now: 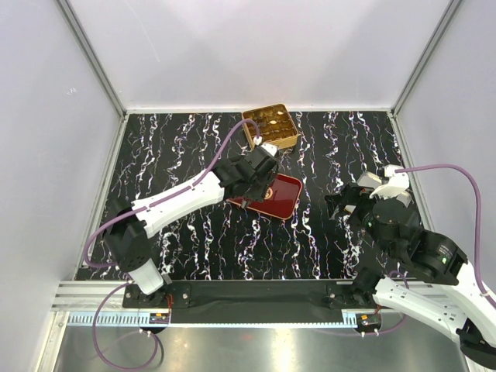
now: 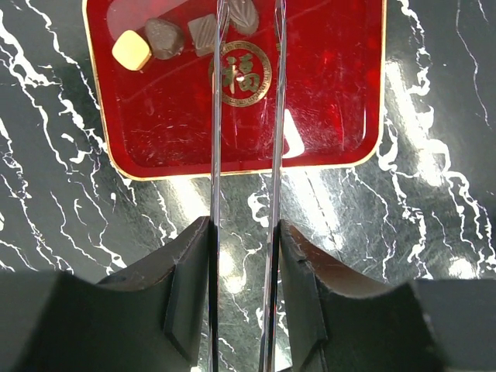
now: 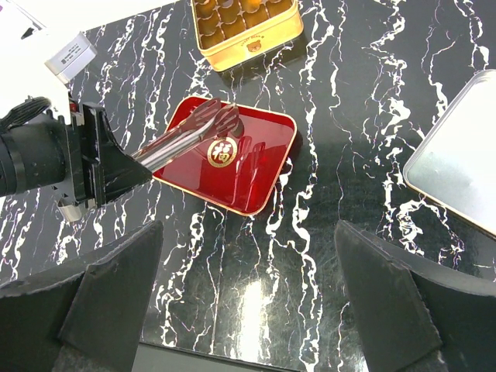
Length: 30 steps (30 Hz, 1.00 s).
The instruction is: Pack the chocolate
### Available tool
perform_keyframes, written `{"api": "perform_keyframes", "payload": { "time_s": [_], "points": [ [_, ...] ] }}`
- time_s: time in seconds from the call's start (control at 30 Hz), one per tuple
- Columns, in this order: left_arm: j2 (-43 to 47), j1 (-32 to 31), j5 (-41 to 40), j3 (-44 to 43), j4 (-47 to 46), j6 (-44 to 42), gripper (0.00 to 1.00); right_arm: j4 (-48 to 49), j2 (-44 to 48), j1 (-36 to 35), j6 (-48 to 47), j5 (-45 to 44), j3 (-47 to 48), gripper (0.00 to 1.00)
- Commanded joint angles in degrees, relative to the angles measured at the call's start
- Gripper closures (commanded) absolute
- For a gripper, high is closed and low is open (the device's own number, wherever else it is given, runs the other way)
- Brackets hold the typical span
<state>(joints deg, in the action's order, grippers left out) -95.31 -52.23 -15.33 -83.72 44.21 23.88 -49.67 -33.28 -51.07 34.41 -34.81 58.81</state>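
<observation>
My left gripper [image 2: 244,232] is shut on a pair of thin metal tongs [image 2: 216,155] that reach out over the glossy red tray [image 2: 333,93]. Several pieces of chocolate lie in the tray's far left corner: a cream square [image 2: 132,50], a dark round one [image 2: 163,38] and a brown square [image 2: 204,33]. Another dark piece [image 2: 244,14] sits between the tong tips; whether it is pinched I cannot tell. My right gripper [image 3: 248,229] hangs open over bare table to the right of the tray [image 3: 248,167], holding nothing.
The square gold tin [image 1: 270,126] with divided cells stands just beyond the red tray [image 1: 283,198]. A flat silver lid [image 3: 461,159] lies at the right. The table is black marble-patterned [image 1: 325,232], with white walls around it.
</observation>
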Motion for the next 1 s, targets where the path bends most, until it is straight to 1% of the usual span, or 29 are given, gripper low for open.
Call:
{"api": "perform_keyframes", "payload": {
  "time_s": [0.0, 0.37, 0.63, 0.8, 0.97],
  "points": [
    [0.1, -0.3, -2.8, 0.9, -1.6, 0.8, 0.59, 0.7, 0.3, -0.4, 0.6, -0.1, 1.6, 0.0],
    [-4.8, -0.3, -3.5, -1.1, -2.5, 0.0, 0.59, 0.5, 0.5, -0.4, 0.6, -0.8, 2.5, 0.0],
    [-6.4, -0.3, -2.9, -0.8, -3.8, -0.7, 0.59, 0.5, 0.1, -0.4, 0.5, -0.9, 2.5, 0.0],
    [-7.1, -0.2, -3.5, -1.3, -1.8, -0.1, 0.62, 1.0, 0.0, -0.4, 0.2, -0.7, 2.5, 0.0],
    [-5.7, -0.2, -4.4, -2.7, 0.7, 0.5, 0.65, 1.1, 0.1, -0.5, 0.4, -1.0, 2.4, 0.0]
  ]
}}
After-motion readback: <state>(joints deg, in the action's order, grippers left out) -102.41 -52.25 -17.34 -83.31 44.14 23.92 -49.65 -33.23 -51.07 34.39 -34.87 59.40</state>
